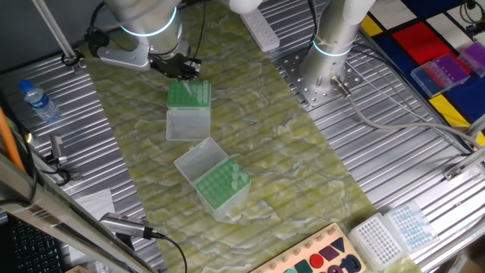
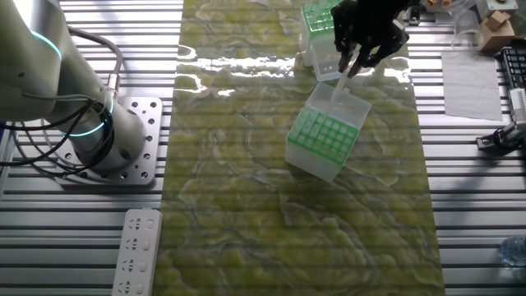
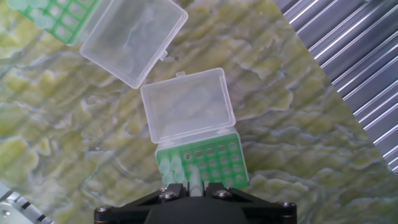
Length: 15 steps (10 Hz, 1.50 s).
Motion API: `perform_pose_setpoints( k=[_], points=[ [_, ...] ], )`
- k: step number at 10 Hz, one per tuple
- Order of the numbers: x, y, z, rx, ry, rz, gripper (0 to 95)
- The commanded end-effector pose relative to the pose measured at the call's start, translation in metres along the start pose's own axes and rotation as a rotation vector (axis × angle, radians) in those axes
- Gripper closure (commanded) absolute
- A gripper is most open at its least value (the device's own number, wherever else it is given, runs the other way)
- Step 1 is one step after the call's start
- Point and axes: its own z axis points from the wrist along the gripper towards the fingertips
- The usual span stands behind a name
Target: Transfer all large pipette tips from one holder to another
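Two clear holders with green racks stand on the mottled green mat, both with lids open. My gripper (image 1: 184,73) (image 2: 357,57) (image 3: 194,188) hangs above one holder (image 1: 187,97) (image 2: 323,141) (image 3: 202,158) and is shut on one large pipette tip (image 2: 344,72) (image 3: 194,179), which points down at the rack. Several pale tips (image 3: 171,168) (image 1: 201,91) stand in that rack's edge columns. The other holder (image 1: 220,188) (image 2: 316,20) (image 3: 53,15) carries several tips (image 1: 238,179) along one side. Its lid (image 3: 134,40) lies close to the first holder's lid (image 3: 186,106).
The arm's base (image 1: 333,45) (image 2: 90,136) stands beside the mat. A white power strip (image 1: 261,30) (image 2: 136,247) lies near it. A water bottle (image 1: 38,102) sits on the ribbed table. Other tip boxes (image 1: 394,231) and purple boxes (image 1: 447,72) lie at the edges.
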Motion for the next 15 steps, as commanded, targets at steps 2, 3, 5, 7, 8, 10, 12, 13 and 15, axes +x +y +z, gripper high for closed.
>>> perform_pose_setpoints(
  k=[2,3,5,7,8,10,12,13,15],
  points=[
    [0.001,0.001,0.001,0.005,-0.003,0.002,95.0],
    [0.001,0.001,0.002,0.005,-0.003,0.002,95.0],
    [0.002,0.002,0.005,0.004,-0.006,0.005,95.0],
    [0.003,0.004,0.008,0.007,-0.009,0.006,95.0],
    [0.004,0.005,0.011,0.014,-0.015,0.005,95.0],
    [0.004,0.005,0.018,0.020,-0.037,0.002,95.0],
    [0.005,0.006,0.027,0.039,-0.071,-0.007,95.0],
    [0.005,0.006,0.029,0.044,-0.082,-0.009,95.0],
    [0.004,0.006,0.031,0.053,-0.091,-0.029,76.0]
  ],
)
